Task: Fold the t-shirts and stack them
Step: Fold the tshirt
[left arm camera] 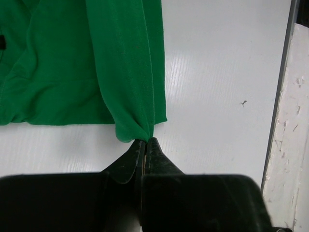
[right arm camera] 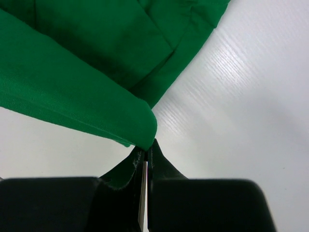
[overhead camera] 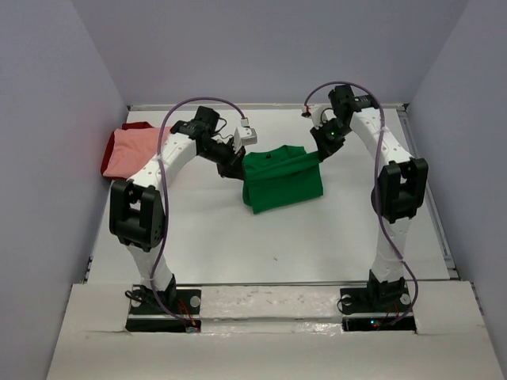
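Observation:
The bright green t-shirt (overhead camera: 281, 180) lies partly folded in the middle of the table, one edge raised between the two arms. My left gripper (overhead camera: 236, 165) is shut on the shirt's left corner (left arm camera: 137, 130), the cloth bunched at the tips. My right gripper (overhead camera: 320, 152) is shut on the right corner (right arm camera: 142, 133), with a rolled fold of the green t-shirt (right arm camera: 72, 92) running off to the left. A salmon pink t-shirt (overhead camera: 131, 150) lies folded at the far left on top of a dark red t-shirt (overhead camera: 136, 127), which shows only at the edges.
Grey walls close in the white table (overhead camera: 238, 237) on the left, back and right. A raised white rail (left arm camera: 294, 145) runs along the table's edge in the left wrist view. A small dark speck (overhead camera: 273, 258) lies on the table in front of the green shirt.

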`<state>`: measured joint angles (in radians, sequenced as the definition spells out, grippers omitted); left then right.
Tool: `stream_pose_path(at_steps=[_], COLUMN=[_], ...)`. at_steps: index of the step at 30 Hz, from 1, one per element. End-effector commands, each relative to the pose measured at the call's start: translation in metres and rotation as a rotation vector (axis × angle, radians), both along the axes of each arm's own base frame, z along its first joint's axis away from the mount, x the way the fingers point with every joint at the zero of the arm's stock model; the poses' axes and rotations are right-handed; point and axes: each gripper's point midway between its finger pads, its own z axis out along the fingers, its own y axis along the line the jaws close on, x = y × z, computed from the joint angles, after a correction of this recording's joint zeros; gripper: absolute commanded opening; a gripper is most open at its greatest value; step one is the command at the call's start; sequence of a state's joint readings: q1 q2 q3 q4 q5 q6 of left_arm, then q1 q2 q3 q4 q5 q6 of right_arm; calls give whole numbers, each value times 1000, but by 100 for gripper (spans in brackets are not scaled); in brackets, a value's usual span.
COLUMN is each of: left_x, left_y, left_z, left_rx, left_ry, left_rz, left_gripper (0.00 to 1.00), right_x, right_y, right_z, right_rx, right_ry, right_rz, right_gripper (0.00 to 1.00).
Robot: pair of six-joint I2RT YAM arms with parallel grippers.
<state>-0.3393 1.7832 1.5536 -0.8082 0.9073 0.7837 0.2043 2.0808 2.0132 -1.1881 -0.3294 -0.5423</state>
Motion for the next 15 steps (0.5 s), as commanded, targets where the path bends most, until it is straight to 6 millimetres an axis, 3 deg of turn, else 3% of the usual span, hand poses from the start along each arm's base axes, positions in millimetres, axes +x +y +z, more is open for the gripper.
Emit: stream_pose_path(at_steps=[1,15], left_x=[18,79], left_y=[4,17], left_z=[2,-12], left_rx=[12,29], left_ry=[-16,-69], left_rz=[39,177], left_gripper=[0,0], right_x=[30,87], right_y=[-2,5], right_z=[0,-45], right_rx=[0,-23], right_ry=[-68,-101], right_rz=[-12,3], right_gripper=[0,0])
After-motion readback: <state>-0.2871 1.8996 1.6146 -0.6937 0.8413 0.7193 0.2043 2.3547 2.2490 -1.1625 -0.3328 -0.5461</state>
